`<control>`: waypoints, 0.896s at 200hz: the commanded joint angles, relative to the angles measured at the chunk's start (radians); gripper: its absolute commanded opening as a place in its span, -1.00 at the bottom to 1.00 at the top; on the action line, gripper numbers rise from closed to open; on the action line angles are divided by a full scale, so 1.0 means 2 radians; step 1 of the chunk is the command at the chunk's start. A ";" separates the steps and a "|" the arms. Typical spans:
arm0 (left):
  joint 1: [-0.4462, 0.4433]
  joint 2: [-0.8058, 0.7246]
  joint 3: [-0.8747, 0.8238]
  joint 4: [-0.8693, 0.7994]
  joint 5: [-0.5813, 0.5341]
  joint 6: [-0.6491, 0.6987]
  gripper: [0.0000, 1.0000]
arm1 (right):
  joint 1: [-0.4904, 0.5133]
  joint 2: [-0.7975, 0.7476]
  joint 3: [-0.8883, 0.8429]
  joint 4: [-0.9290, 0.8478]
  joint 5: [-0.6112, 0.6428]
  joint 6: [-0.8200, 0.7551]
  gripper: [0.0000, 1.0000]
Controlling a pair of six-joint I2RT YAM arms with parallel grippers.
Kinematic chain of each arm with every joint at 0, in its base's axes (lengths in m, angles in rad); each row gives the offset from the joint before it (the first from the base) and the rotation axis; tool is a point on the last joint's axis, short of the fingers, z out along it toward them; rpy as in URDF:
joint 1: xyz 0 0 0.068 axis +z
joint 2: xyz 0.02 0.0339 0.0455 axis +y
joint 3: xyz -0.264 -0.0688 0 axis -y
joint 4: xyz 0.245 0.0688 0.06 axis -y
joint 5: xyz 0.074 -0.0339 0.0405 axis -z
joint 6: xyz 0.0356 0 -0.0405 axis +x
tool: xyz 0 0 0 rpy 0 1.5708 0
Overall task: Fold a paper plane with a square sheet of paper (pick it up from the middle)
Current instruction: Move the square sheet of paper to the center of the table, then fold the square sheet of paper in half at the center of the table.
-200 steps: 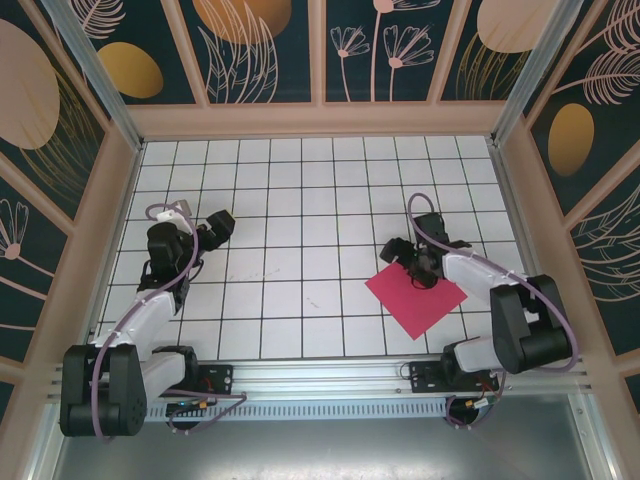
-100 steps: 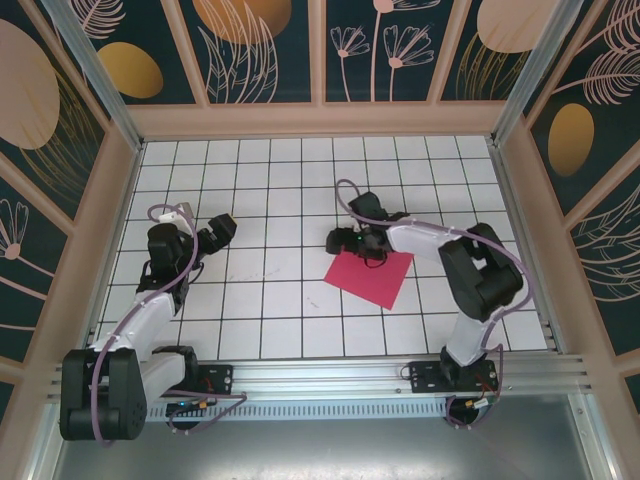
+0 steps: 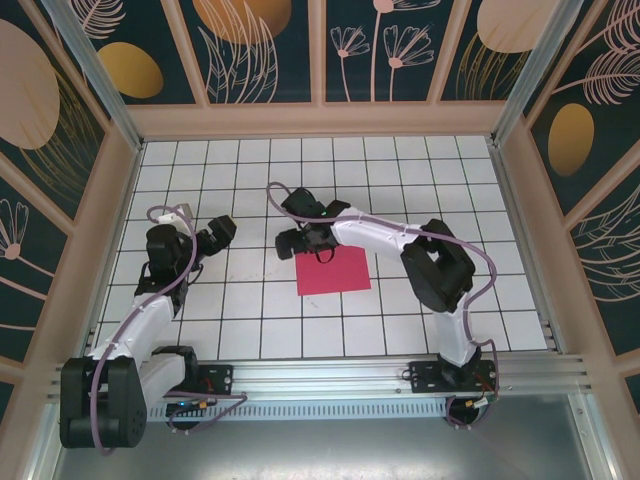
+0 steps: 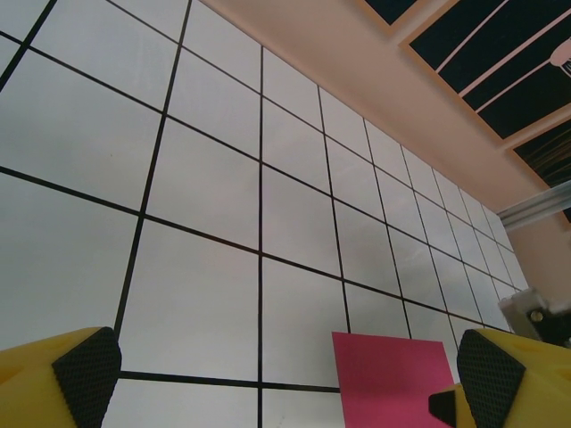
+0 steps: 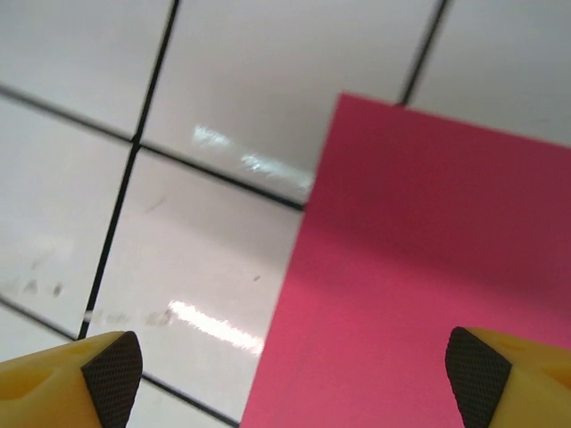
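The square sheet of paper (image 3: 335,272) is red-pink and lies flat on the white grid table, near its middle, with no fold in it. My right arm reaches far to the left, and its gripper (image 3: 308,246) hangs open over the sheet's far left corner. In the right wrist view the sheet (image 5: 428,267) fills the right half between the wide-apart fingertips of the right gripper (image 5: 294,366). My left gripper (image 3: 218,232) stands open about two tiles to the left of the sheet, holding nothing. In the left wrist view the sheet (image 4: 393,379) lies ahead, close to the right fingertip (image 4: 486,374).
Wooden walls (image 3: 320,120) with dark floral panels close in the table at the back and both sides. A metal rail (image 3: 330,375) runs along the near edge by the arm bases. The right arm's links and cable (image 3: 400,235) stretch across the table's middle right.
The right gripper has swept from the right side to the table's middle. The sheet moved left with it and turned until its edges lie nearly square to the grid. The left arm barely moved.
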 commanded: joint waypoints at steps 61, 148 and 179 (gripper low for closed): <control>0.002 0.000 0.000 -0.001 0.005 0.016 0.97 | -0.031 0.023 0.006 -0.112 0.046 0.085 0.86; 0.002 0.007 -0.005 0.011 0.014 0.011 0.97 | -0.021 0.079 0.019 -0.125 0.047 0.086 0.97; 0.002 0.006 -0.007 0.013 0.015 0.008 0.97 | -0.019 0.090 0.001 -0.116 0.038 0.089 0.91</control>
